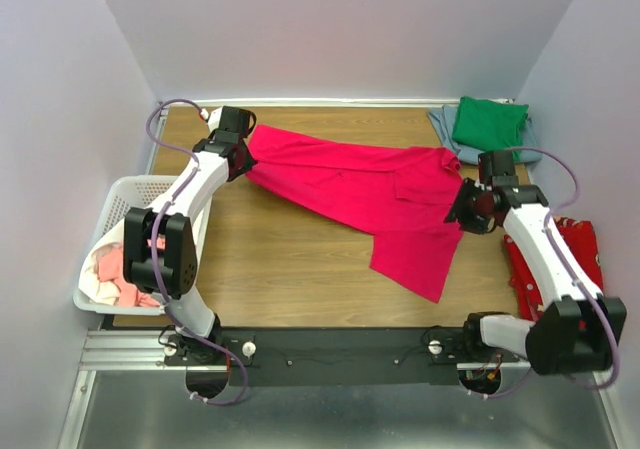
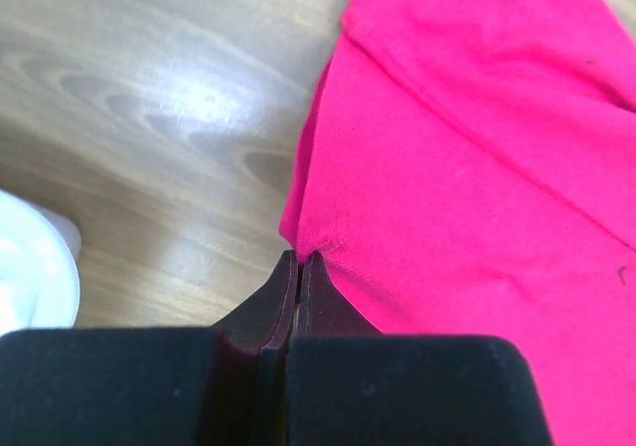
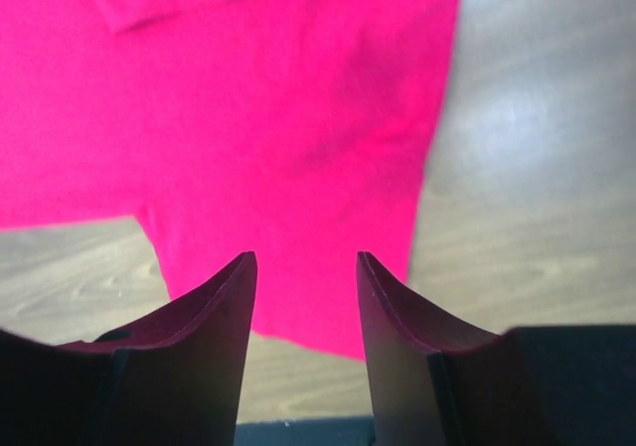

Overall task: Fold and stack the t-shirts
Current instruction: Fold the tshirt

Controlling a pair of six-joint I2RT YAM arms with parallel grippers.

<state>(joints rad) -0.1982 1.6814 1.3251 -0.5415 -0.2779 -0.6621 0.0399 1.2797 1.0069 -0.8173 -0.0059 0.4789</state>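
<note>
One basket (image 1: pixel 100 231) (holding pink-white cloth (image 1: pixel 108 269)); left claw (image 2: pixel 300 259) pinches crimson t-shirt (image 1: pixel 370 184), right claw (image 3: pixel 306 259) agape.

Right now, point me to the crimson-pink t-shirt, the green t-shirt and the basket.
crimson-pink t-shirt (image 1: pixel 350 174), top external view, middle of its spread body.
green t-shirt (image 1: pixel 488 122), top external view, centre of the folded top.
basket (image 1: pixel 97 237), top external view, its left lattice wall.

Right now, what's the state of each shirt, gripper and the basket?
crimson-pink t-shirt: unfolded, spread across the table.
left gripper: shut on the crimson-pink t-shirt's edge.
right gripper: open, over the shirt's other end.
green t-shirt: folded, stacked on the grey-blue t-shirt.
basket: holds crumpled pink and white cloth.
</note>
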